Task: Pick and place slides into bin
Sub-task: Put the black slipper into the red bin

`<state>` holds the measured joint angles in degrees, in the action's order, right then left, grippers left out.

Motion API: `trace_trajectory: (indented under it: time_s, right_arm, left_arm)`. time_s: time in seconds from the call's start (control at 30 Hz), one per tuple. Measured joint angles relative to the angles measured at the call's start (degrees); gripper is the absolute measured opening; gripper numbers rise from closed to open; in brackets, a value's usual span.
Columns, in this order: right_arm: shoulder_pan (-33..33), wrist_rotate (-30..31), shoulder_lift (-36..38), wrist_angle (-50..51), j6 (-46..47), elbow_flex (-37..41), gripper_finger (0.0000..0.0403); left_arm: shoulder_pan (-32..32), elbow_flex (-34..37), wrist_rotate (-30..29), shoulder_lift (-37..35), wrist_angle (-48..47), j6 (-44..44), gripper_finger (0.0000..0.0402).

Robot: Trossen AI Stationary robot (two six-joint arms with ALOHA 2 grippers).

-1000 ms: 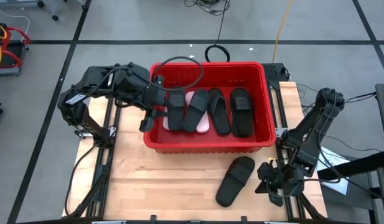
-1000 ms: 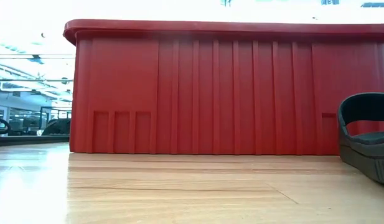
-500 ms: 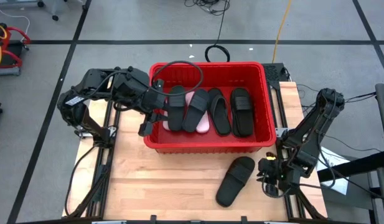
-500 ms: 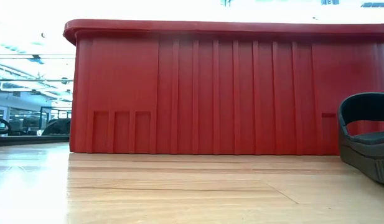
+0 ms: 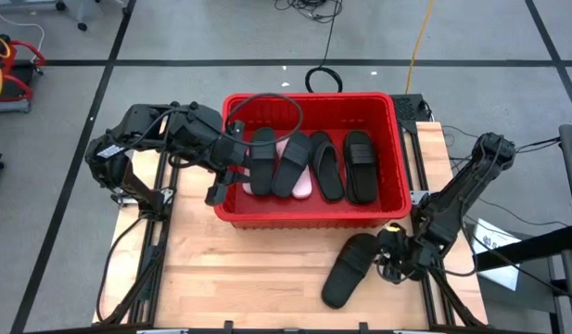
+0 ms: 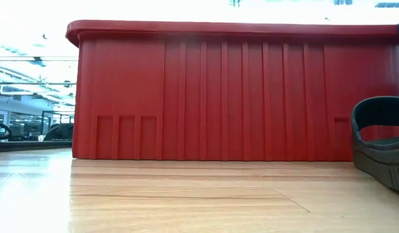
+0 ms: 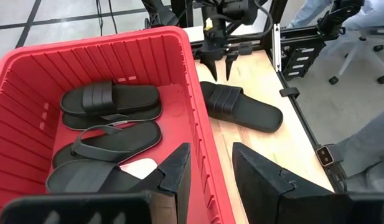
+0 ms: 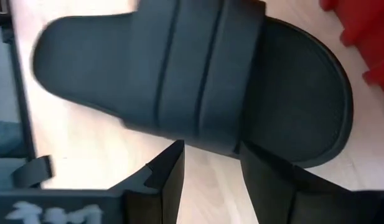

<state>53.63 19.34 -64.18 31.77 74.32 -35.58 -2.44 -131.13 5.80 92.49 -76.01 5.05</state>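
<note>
Step in hand, by my read: picking the last slide (image 5: 350,269), a black one lying on the table (image 5: 230,278) at about 5 o'clock from the bin (image 5: 309,215), outside the near wall, strap end toward the bin. The other slides I can count, approx four black (image 5: 360,165) and two pink (image 5: 301,186), are lying inside the bin already. R gripper (image 5: 389,263) is sitting low at the slide's 3 o'clock side, just beside it; in the R wrist view its fingers (image 8: 170,171) are spread moderately with the strap right ahead, not gripping and holding nothing; can't tell if a tip is touching the sole edge. Next move prob calls for easing fwd so the fingers straddle the strap or sole edge, closing, lifting clear of the rim, then carrying toward 11 o'clock over the bin and releasing. L gripper (image 5: 232,165) is hanging over the bin's 9 o'clock wall, fingers (image 7: 176,171) apart well above the rim, empty, waiting.
</note>
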Motion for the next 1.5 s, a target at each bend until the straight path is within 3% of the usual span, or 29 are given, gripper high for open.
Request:
trace_trajectory:
  time_s: [0.3,0.77,0.97,1.13,1.4,1.5]
  right_arm:
    - [-0.2,-0.1,0.0,-9.2,-1.9,6.0,0.0145]
    - [-1.7,0.0,0.0,-42.4,-4.7,19.4,0.0141]
    - [-3.4,0.0,0.0,-51.1,-4.6,23.3,0.0130]
    - [-4.8,0.0,0.0,-51.8,-4.7,23.6,0.0101]
    - [-5.3,-0.1,0.0,-52.1,-5.2,23.6,0.0012]
    - [-5.3,-0.1,0.0,-52.7,-6.6,23.6,0.0008]
  left_arm:
    - [0.0,0.0,0.0,0.0,0.0,-0.5,0.0115]
    - [0.0,0.0,0.0,0.0,0.0,-0.5,0.0115]
    - [0.0,0.0,0.0,0.0,0.0,-0.8,0.0115]
    - [0.0,0.0,0.0,0.0,0.0,-0.9,0.0115]
    - [0.0,0.0,0.0,0.0,0.0,-0.9,0.0115]
    - [0.0,0.0,0.0,0.0,0.0,-0.9,0.0115]
